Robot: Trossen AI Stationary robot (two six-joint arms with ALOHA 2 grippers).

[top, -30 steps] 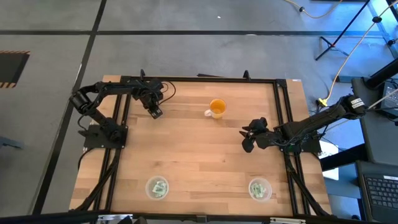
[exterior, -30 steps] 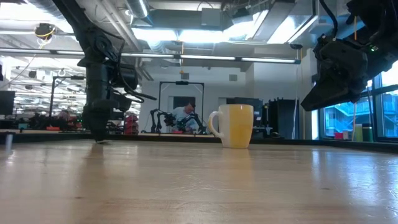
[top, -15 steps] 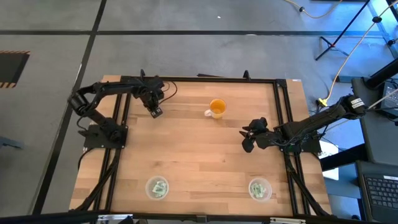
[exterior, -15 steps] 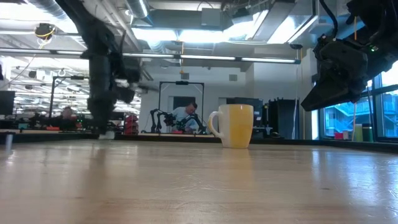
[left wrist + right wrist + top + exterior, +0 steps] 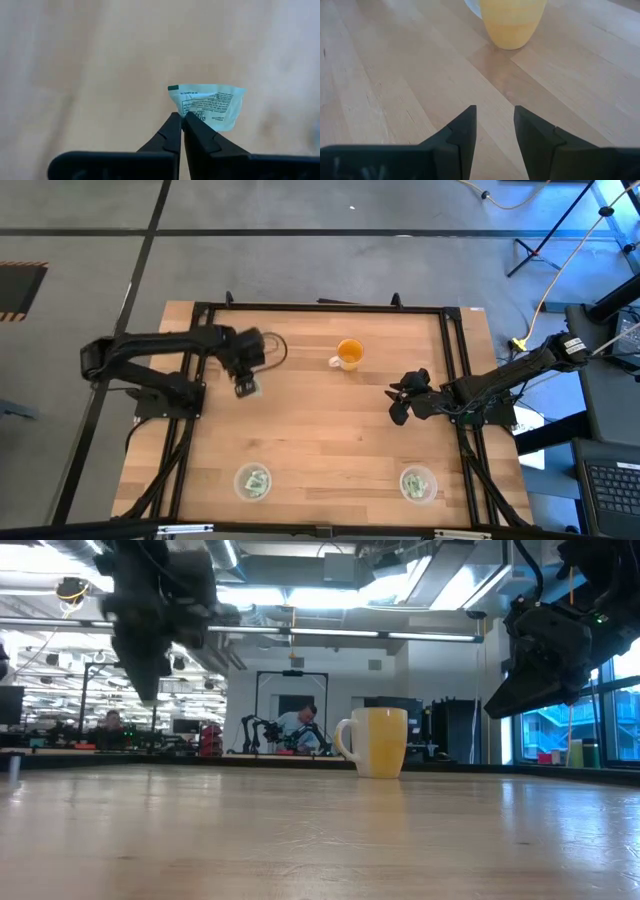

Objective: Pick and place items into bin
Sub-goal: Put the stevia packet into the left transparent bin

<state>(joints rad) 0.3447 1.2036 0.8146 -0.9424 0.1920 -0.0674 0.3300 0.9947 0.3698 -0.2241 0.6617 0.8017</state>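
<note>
My left gripper (image 5: 181, 119) is shut on a small green-and-white packet (image 5: 210, 104) above the far-left part of the table (image 5: 300, 430); the high view shows the packet (image 5: 246, 388) under the gripper (image 5: 244, 383). In the low view this gripper (image 5: 147, 690) is up off the table. My right gripper (image 5: 397, 404) hovers open on the right side, near of the orange mug (image 5: 349, 354); its wrist view shows the open fingers (image 5: 492, 125) pointing at the mug (image 5: 512, 20). Two clear round bins (image 5: 253, 481) (image 5: 418, 483) near the near edge hold green-and-white packets. My left gripper pinches the packet by its lower left corner (image 5: 186, 113) between the two fingertips (image 5: 172, 125). The rest of the packet sticks out beyond the tips, slightly curled. The packet is lifted clear of the table.
The orange mug (image 5: 378, 740) stands upright at the far middle of the table, handle toward the left. A black frame (image 5: 320, 308) runs round the table's edges. Bare wood lies between the mug and the two bins.
My left gripper has risen from the table top at the far left and swung toward the near edge, carrying the packet up with it; the packet now hangs clear of the table. The right arm has kept still.
</note>
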